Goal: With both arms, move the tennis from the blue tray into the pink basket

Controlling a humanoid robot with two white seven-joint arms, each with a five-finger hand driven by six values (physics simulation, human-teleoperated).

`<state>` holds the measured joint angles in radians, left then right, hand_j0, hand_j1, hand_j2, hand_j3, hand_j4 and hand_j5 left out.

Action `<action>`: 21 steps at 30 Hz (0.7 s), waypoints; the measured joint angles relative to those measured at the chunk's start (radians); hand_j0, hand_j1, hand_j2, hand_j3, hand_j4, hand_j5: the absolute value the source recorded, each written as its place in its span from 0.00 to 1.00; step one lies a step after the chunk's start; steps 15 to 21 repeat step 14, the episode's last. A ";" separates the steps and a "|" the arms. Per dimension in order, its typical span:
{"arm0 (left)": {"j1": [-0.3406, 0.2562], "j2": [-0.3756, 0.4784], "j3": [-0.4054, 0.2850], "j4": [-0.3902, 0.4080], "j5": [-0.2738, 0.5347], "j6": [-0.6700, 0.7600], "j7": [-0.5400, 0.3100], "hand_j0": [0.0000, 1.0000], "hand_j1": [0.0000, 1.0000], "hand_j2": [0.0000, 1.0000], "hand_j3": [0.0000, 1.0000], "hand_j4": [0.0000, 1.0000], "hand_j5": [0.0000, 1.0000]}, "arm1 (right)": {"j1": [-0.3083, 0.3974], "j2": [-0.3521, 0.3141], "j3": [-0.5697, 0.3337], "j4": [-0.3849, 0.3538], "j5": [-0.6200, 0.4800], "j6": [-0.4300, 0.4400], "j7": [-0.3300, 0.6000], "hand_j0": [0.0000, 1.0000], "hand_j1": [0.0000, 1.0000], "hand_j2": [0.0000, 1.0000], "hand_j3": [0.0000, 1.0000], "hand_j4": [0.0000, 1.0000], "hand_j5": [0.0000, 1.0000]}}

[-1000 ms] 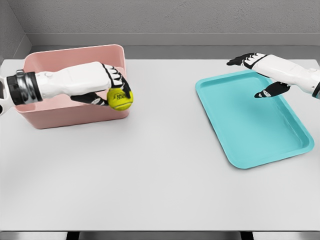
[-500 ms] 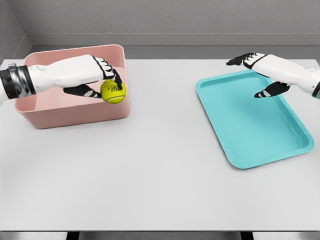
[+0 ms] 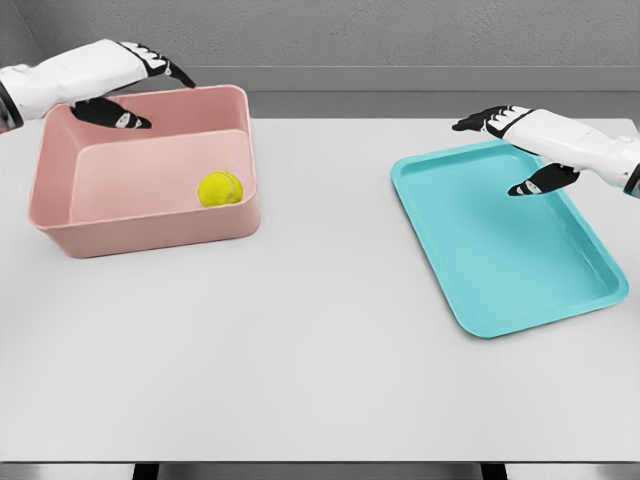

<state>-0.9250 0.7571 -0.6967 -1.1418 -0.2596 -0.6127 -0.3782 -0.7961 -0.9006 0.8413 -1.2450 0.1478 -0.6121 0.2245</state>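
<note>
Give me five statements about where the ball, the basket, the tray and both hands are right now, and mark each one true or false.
1. The tennis ball lies inside the pink basket. True.
2. The left hand grips the ball. False: its fingers are spread, holding nothing, above the basket's back left corner.
3. The blue tray holds a ball. False: nothing lies in it.
4. The right hand is open over the tray's far end. True.
5. The basket stands on the tray. False: it stands on the table, well to the tray's left.
</note>
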 measured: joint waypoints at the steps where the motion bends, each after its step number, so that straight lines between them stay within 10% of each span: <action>1: 0.014 0.000 0.008 0.009 -0.001 0.000 0.001 1.00 1.00 1.00 1.00 1.00 1.00 | 0.000 0.000 0.000 -0.001 0.000 0.000 0.000 1.00 1.00 1.00 1.00 1.00 1.00; 6: 0.066 0.015 0.041 -0.055 0.020 -0.001 0.003 1.00 1.00 1.00 1.00 1.00 1.00 | 0.000 0.000 0.001 -0.002 0.000 0.000 0.000 1.00 1.00 1.00 1.00 1.00 1.00; 14: 0.311 0.258 0.080 -0.475 0.240 -0.001 0.002 1.00 1.00 1.00 1.00 1.00 1.00 | 0.002 -0.001 0.001 -0.001 0.000 0.000 0.000 1.00 1.00 1.00 1.00 1.00 1.00; 21: 0.311 0.258 0.080 -0.475 0.240 -0.001 0.002 1.00 1.00 1.00 1.00 1.00 1.00 | 0.002 -0.001 0.001 -0.001 0.000 0.000 0.000 1.00 1.00 1.00 1.00 1.00 1.00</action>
